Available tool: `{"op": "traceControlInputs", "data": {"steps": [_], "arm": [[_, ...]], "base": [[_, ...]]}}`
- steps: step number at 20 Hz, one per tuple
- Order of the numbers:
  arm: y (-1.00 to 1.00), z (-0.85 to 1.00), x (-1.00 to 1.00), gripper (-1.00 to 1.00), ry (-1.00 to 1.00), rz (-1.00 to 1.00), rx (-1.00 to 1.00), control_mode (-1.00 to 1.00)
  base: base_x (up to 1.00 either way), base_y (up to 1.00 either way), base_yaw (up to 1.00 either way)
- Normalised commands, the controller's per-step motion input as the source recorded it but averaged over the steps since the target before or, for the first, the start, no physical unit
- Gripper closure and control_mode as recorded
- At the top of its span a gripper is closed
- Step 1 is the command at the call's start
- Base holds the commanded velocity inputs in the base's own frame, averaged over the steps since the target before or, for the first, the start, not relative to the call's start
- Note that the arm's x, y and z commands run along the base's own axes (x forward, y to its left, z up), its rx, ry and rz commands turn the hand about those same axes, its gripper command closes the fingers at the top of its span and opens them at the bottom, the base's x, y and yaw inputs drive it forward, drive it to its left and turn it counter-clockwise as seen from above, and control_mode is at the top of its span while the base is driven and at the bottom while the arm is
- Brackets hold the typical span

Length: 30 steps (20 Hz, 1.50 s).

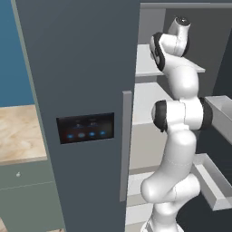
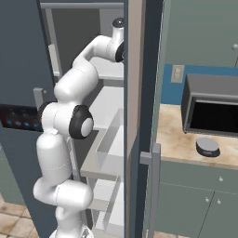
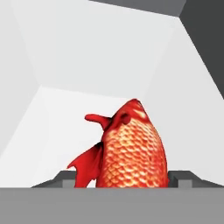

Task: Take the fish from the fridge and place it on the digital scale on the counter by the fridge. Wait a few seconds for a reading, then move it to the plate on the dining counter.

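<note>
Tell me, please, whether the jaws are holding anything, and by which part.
It looks so, though contact is hidden: the red-orange scaly fish sits between the two dark fingertips, its lower body at the gripper.

Both base views look forward from behind the arm, left and right, sharing the open fridge interior. The hand view sits close above the fish, facing the back wall.

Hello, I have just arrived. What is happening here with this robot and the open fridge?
The white robot arm reaches into the open fridge, up at its higher shelves. In the hand view, the red-orange fish sits between the jaws, just above the fingertips, though a firm grip cannot be confirmed. The digital scale waits on the counter, in front of the microwave.
</note>
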Motion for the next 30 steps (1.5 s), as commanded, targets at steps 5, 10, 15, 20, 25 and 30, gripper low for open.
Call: {"op": "traceControlInputs", "data": {"steps": [5, 10, 15, 20, 25, 30], "arm": [[0.17, -0.42, -0.39, 1.0, -0.12, 0.0, 0.0, -1.0], [0.3, -0.14, -0.64, 1.0, -0.26, 0.0, 0.0, -1.0], [0.54, 0.0, -0.88, 1.0, -0.25, 0.0, 0.0, -1.0], [0.35, 0.2, -1.0, 1.0, -0.02, -0.02, 0.03, -1.0], [0.11, 0.47, -1.0, 1.0, 0.14, -0.02, 0.08, -1.0], [0.18, 0.15, -1.0, 1.0, 0.27, -0.02, 0.11, -1.0]], "base": [[0.0, 0.0, 0.0], [0.0, 0.0, 0.0], [0.0, 0.0, 0.0], [0.0, 0.0, 0.0], [0.0, 0.0, 0.0], [0.0, 0.0, 0.0]]}}
